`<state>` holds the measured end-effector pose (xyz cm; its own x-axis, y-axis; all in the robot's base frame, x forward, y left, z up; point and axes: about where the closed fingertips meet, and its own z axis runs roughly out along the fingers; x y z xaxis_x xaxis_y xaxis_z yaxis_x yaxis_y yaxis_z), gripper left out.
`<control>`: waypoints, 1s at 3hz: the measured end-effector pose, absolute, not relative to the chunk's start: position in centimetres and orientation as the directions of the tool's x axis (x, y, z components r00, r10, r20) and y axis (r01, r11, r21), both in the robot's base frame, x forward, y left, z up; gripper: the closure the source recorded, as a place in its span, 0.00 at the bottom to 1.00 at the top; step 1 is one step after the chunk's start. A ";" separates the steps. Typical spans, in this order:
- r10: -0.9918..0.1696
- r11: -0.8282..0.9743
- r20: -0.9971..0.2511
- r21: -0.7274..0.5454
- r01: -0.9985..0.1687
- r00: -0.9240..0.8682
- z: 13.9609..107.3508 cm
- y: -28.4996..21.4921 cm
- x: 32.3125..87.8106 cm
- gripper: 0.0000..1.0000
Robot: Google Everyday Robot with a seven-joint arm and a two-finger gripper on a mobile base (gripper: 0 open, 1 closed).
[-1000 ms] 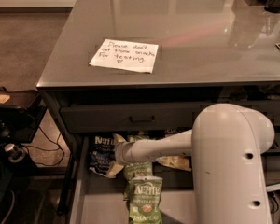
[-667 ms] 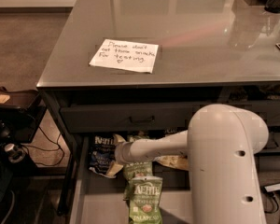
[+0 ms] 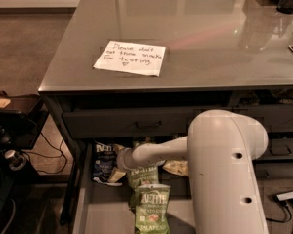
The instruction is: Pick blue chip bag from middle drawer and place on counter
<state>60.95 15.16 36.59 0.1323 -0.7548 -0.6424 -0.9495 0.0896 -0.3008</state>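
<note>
Dark-grey middle drawer (image 3: 81,199) held the blue chip bag (image 3: 103,161), gripper (image 3: 121,159) at its edge, grasp impossible to tell; counter (image 3: 210,48) not yet reached.

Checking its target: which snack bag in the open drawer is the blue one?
The navy bag against the drawer's left wall, where the pincer at the arm's tip reaches; the Kettle bags beside it are green.

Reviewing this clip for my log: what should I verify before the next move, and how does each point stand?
1. Drawer open: ok.
2. Blue bag visible at drawer's left: ok.
3. Tool in drawer, at blue bag's right edge: ok.
4. Grip on blue bag: cannot tell.
5. Green bag clear of tool: not ok, one lies under the arm.
6. Bare counter beside note: ok.
</note>
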 end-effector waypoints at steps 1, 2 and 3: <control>-0.740 0.044 -0.655 -0.273 -0.961 0.152 37.1 17.3 60.1 0.43; -0.723 -0.019 -0.663 -0.263 -0.965 0.195 38.1 18.7 58.7 0.66; -0.723 -0.020 -0.663 -0.263 -0.965 0.195 38.1 18.4 58.7 0.89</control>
